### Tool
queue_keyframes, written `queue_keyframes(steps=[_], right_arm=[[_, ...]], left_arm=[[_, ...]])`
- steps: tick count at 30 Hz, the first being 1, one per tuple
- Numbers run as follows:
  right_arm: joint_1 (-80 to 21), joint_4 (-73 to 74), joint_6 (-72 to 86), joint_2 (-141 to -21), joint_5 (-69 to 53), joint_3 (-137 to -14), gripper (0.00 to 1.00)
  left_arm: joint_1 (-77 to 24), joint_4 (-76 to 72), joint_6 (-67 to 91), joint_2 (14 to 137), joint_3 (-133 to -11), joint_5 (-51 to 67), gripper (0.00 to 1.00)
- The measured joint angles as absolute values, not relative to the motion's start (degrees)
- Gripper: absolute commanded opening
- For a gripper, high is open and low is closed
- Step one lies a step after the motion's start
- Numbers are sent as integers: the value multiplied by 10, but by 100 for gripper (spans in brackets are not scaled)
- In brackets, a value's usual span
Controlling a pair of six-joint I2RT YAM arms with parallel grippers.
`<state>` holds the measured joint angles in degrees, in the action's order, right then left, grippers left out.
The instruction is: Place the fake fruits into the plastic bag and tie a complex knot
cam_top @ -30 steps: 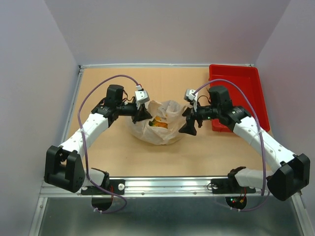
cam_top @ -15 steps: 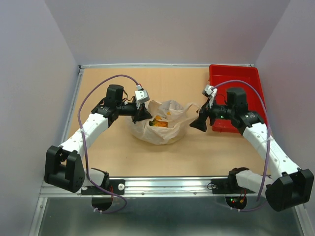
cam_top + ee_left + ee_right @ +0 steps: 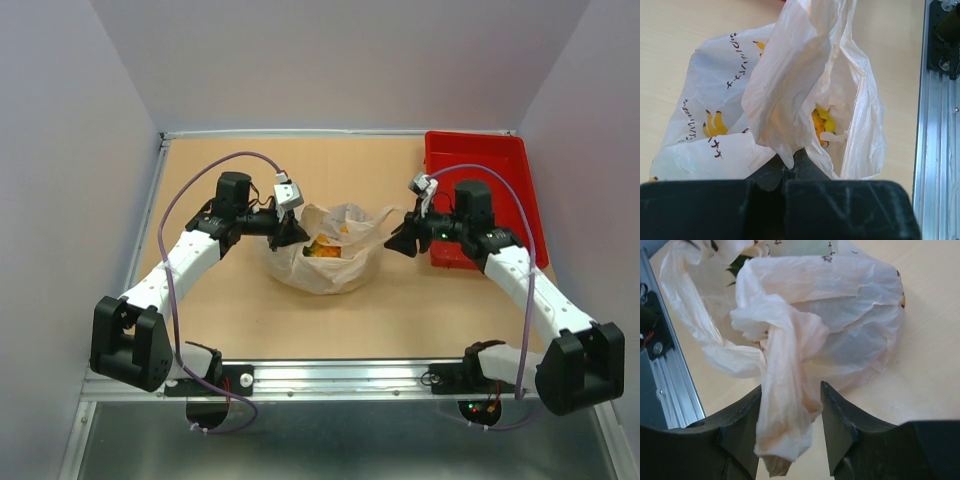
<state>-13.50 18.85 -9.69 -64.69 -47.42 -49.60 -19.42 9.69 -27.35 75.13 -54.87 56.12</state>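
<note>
Bag (image 3: 325, 258) sitting mid-worktop (image 3: 230, 310), fruits (image 3: 821, 120) showing inside mouth. Left pincer (image 3: 790, 167) clamping bag's left edge, fingers pressed tight. Right pincer (image 3: 790, 432) standing parted, bag's twisted right handle (image 3: 785, 405) hanging between fingers. Red tray (image 3: 480, 160) sitting far right.

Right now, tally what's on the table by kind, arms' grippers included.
Plastic bag: 1, open-topped, orange-yellow fruit pieces showing inside; their count cannot be told.
Red tray: 1
Grippers: 2, left gripper shut on bag film, right gripper open around a bag handle.
Total: 4, fruits not counted.
</note>
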Motion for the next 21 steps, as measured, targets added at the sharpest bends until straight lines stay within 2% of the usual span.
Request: queue_keyframes(steps=[6, 10, 11, 14, 21], right_arm=[[-136, 47, -30, -729, -485, -490, 43], [-156, -40, 4, -763, -491, -491, 27], [-172, -69, 14, -779, -494, -491, 21], [-203, -119, 31, -811, -497, -491, 13], [-272, -194, 63, -886, -502, -541, 9]], left_arm=[[-201, 109, -300, 751, -549, 568, 0], [-215, 112, -317, 751, -549, 567, 0], [-218, 111, -319, 752, -549, 567, 0], [-226, 105, -326, 757, -549, 563, 0], [-259, 97, -363, 798, -559, 559, 0]])
